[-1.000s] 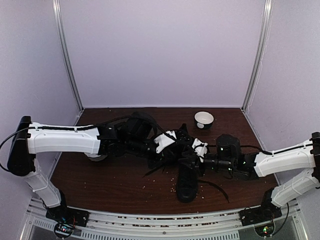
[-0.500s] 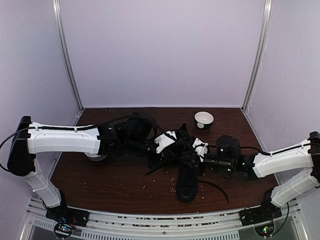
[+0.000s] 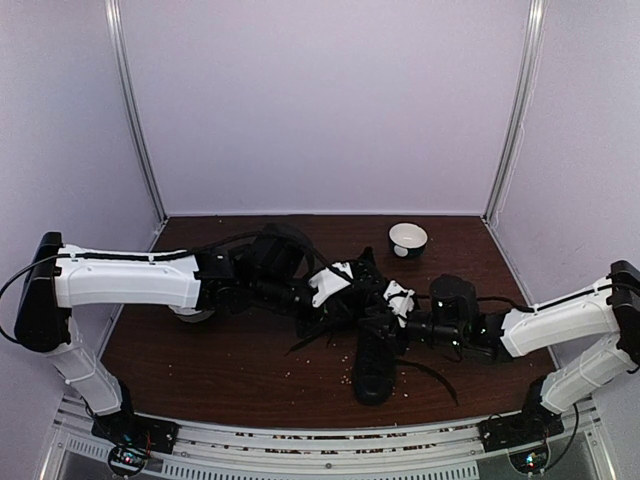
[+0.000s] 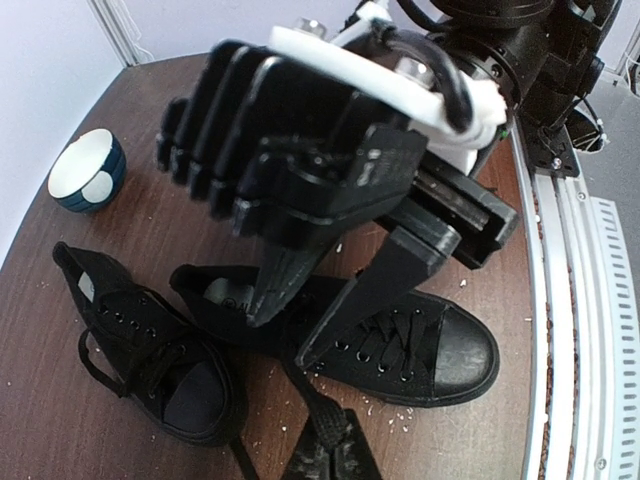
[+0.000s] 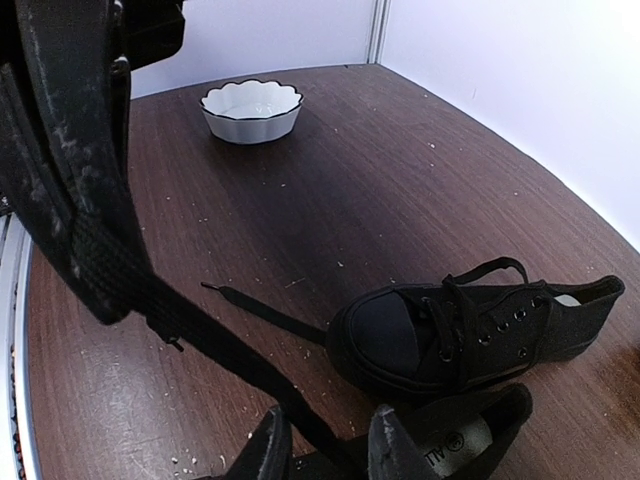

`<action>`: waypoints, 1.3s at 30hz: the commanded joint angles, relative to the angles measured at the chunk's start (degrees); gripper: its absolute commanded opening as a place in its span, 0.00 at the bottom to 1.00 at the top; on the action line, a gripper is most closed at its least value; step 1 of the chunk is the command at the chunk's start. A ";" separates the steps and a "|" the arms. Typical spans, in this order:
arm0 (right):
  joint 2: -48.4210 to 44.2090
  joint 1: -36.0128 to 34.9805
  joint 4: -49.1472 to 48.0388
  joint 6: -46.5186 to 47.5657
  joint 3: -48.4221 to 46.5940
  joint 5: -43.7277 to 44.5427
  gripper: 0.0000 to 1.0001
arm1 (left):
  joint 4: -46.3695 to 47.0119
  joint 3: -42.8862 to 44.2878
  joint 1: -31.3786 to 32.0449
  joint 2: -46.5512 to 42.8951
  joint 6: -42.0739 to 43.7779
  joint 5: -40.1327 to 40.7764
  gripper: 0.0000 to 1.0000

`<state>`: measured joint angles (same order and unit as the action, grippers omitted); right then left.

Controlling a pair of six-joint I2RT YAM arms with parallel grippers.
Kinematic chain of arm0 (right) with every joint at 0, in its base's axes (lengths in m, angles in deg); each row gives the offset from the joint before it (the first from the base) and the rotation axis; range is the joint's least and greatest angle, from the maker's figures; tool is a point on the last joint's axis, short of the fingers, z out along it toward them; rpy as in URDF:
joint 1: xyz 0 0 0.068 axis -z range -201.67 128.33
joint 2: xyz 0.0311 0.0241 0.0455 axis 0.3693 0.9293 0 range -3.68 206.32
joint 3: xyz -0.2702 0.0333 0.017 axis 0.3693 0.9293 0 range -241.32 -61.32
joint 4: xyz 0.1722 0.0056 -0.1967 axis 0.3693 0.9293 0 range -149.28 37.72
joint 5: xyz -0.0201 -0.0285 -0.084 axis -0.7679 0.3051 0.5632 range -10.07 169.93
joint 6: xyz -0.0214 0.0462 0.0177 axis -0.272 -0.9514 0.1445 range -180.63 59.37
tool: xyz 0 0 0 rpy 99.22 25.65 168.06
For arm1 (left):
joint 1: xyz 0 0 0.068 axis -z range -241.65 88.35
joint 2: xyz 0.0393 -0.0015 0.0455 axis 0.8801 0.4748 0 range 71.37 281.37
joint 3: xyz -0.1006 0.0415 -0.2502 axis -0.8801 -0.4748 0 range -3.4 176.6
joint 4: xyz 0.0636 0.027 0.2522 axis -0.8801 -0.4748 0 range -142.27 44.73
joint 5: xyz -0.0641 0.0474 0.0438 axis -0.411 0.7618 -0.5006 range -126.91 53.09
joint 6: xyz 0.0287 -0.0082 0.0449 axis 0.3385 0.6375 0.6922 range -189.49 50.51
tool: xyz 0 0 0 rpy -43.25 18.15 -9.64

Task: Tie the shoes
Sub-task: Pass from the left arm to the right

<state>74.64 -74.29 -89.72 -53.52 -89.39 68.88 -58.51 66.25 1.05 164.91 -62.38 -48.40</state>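
Two black sneakers lie side by side at mid-table. In the left wrist view one shoe shows its toe cap on the right, and the other shoe lies on the left. My left gripper is shut on a black lace pulled up from the right-hand shoe. My right gripper hovers open over that shoe. In the right wrist view the taut lace runs from the left gripper down between my open right fingers. In the top view both grippers meet above the near shoe.
A white bowl with a dark outside stands at the back right, also in the left wrist view. A scalloped white bowl sits under the left arm. Crumbs dot the brown table. A loose lace end lies right of the near shoe.
My right arm has crept a little to the left, toward the left gripper. The left arm and shoes have stayed in place.
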 commanded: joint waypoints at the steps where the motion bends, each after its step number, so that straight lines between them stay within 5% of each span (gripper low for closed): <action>1: 1.00 0.58 -2.72 -0.28 0.58 1.01 0.25 | 3.21 -0.65 0.15 -1.91 -0.02 -0.88 0.00; 7: 1.92 1.03 -2.92 -0.03 0.36 0.46 0.20 | 3.14 -0.67 0.15 -2.02 0.17 -0.65 0.00; 14: -0.09 1.25 -2.33 -0.66 0.98 -0.70 0.00 | 3.49 -0.94 0.15 -1.93 -0.11 -0.68 0.00; 31: -6.93 1.81 2.23 -12.36 3.21 -0.64 0.00 | 8.92 1.53 2.32 14.93 2.79 14.65 0.00; 39: -7.42 2.08 4.76 -16.67 2.41 0.40 0.00 | 19.11 -4.42 5.60 10.17 -0.59 18.93 0.49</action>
<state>68.54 -72.63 -85.93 -66.65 -86.81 68.40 -47.66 64.67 5.15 179.40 -60.63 -33.01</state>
